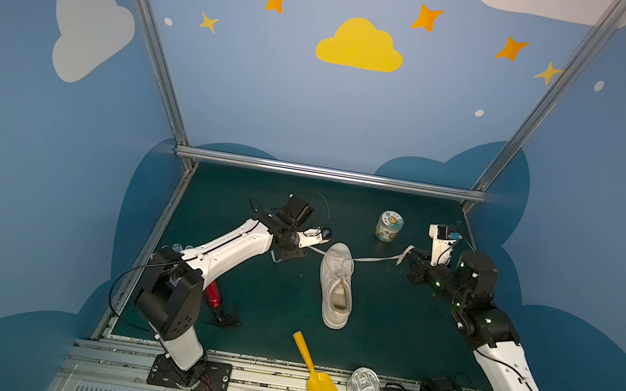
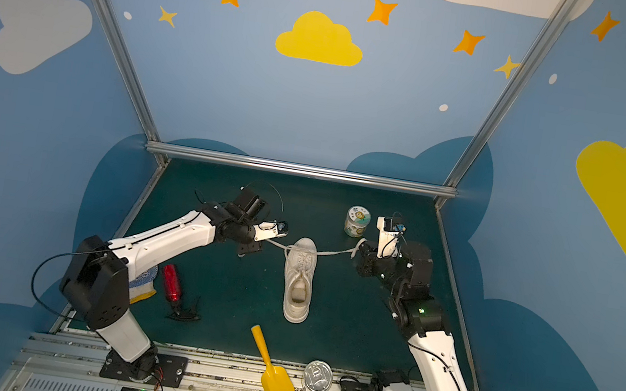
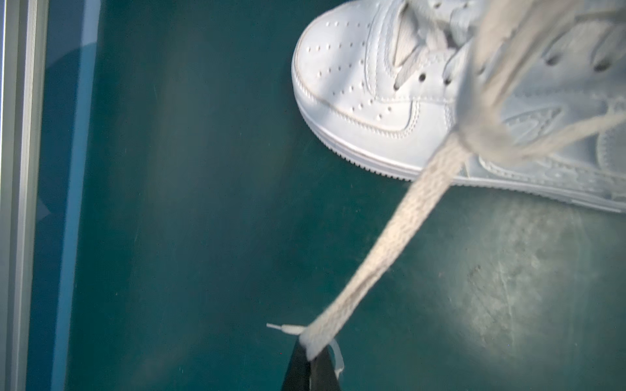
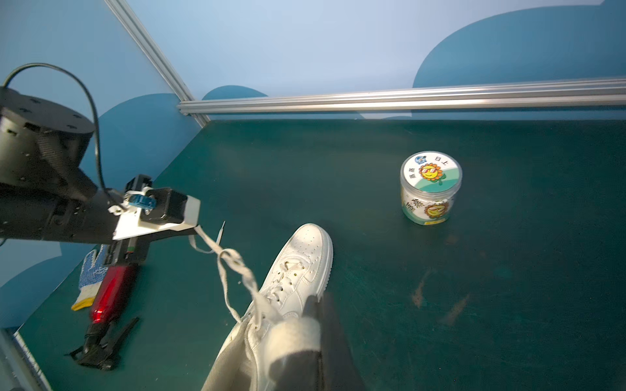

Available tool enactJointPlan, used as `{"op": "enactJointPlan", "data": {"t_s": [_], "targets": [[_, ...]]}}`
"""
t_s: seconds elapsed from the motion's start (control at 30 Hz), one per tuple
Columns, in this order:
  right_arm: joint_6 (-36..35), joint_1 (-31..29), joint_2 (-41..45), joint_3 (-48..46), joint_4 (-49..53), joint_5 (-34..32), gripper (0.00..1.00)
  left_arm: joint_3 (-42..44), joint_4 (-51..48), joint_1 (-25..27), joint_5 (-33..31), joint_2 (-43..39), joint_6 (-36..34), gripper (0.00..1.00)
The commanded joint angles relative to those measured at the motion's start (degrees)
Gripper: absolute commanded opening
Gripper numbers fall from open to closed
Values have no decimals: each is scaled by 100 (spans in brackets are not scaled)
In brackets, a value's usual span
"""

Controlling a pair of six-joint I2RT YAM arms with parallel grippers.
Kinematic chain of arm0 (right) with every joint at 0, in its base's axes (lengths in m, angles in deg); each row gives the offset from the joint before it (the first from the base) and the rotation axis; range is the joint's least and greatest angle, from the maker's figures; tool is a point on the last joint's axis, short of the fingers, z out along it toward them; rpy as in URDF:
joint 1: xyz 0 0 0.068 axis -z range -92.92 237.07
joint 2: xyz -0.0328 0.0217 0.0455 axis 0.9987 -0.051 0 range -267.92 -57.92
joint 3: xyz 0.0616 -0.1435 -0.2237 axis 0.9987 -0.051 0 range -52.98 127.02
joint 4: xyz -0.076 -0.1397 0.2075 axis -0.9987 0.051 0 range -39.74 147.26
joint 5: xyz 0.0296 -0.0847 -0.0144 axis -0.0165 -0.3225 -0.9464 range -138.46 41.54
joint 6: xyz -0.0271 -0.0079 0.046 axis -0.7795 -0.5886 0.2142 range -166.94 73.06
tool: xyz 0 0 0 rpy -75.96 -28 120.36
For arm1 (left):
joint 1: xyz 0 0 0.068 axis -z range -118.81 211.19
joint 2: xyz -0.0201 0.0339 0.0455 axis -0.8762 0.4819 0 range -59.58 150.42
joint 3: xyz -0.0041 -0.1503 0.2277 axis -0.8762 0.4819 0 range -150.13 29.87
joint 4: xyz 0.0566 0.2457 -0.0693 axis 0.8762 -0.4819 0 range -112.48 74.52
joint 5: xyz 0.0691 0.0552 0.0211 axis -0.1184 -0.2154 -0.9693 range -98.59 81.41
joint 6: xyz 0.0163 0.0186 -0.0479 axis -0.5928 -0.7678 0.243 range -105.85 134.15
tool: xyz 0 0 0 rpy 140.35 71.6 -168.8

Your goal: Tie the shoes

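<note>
The left gripper (image 3: 310, 355) is pressed together on the tip end of one flat white lace (image 3: 382, 257), which runs taut from its black fingers (image 3: 298, 369) to the white low-top sneaker (image 1: 337, 288). The right gripper (image 1: 412, 257) is also clamped tight, pinching the other lace (image 1: 373, 260), which bunches at its fingers. The two strands are lifted clear of the surface and meet in a loose twist above the sneaker.

The sneaker stands on its thick sole near the middle of the dark green counter (image 1: 388, 325), between the two grippers, with its toe toward the back. The counter's mat is scuffed, with pale worn patches and a few brownish streaks.

A round clear jar with a sunflower label (image 1: 389, 226) stands behind the sneaker, to the right. On the left lie a red cylindrical bottle with a black strap (image 1: 213, 295) and a blue-dotted white work glove (image 2: 144, 285), the glove partly under the left arm. At the front edge, a yellow plastic scoop (image 1: 316, 373) and a shiny tin can (image 1: 363, 385) rest partly on the aluminium rails (image 1: 267, 379).

Blue wall panels (image 1: 274, 106) painted with white and yellow clouds and orange stars enclose three sides, held in a silver aluminium frame (image 1: 327, 173).
</note>
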Motion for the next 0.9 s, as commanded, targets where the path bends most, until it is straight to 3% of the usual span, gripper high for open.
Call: {"op": "enactJointPlan", "data": {"t_s": [0.0, 0.27, 0.63, 0.87], "targets": [[-16, 110, 177, -117, 451, -397, 0, 195, -247, -35, -357, -389, 204, 3], [248, 768, 307, -448, 720, -646, 0, 718, -305, -132, -185, -1078, 120, 3], [870, 1678, 423, -793, 1055, -1061, 0, 1116, -492, -257, -89, -1417, 202, 3], [1277, 2384, 404, -1215, 919, -758, 0, 1302, -539, -362, -53, -1450, 264, 3]]}}
